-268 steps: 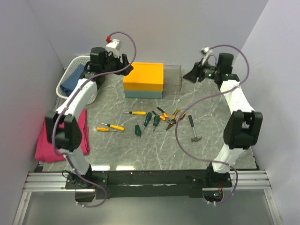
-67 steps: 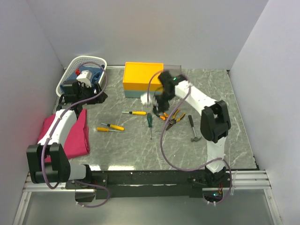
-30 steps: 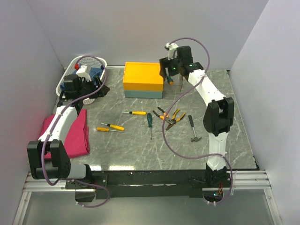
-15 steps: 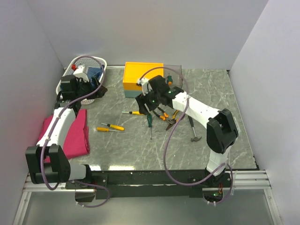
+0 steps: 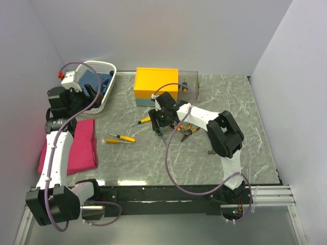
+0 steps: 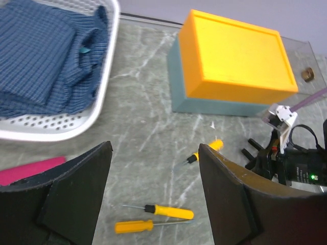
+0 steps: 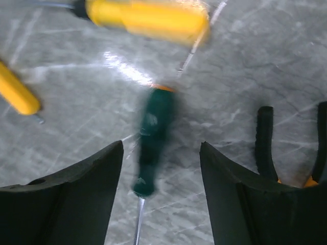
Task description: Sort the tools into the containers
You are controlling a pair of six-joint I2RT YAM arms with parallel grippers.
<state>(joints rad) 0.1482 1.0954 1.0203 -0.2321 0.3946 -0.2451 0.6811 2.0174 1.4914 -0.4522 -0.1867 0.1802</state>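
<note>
My right gripper (image 5: 160,122) is open and low over the table, its jaws either side of a green-handled screwdriver (image 7: 152,140) without touching it; the gripper also shows in its own view (image 7: 162,148). A yellow-handled screwdriver (image 5: 144,121) lies just left of it, tilted. Two more yellow screwdrivers (image 5: 120,139) lie further left. Orange-handled pliers (image 5: 187,129) lie to the right. The hammer is mostly hidden by the right arm. My left gripper (image 6: 155,149) is open, empty and high, beside the white basket (image 5: 109,69). The yellow-topped box (image 5: 156,81) stands at the back.
The basket holds a folded blue shirt (image 6: 46,56). A clear open container (image 5: 189,84) with small things in it adjoins the box on the right. A pink cloth (image 5: 76,148) lies at the table's left edge. Grey walls close in the left, back and right.
My right gripper has come down from the clear container to the green screwdriver on the table. My left arm has drawn back to the left. The nearby yellow screwdriver now lies tilted.
</note>
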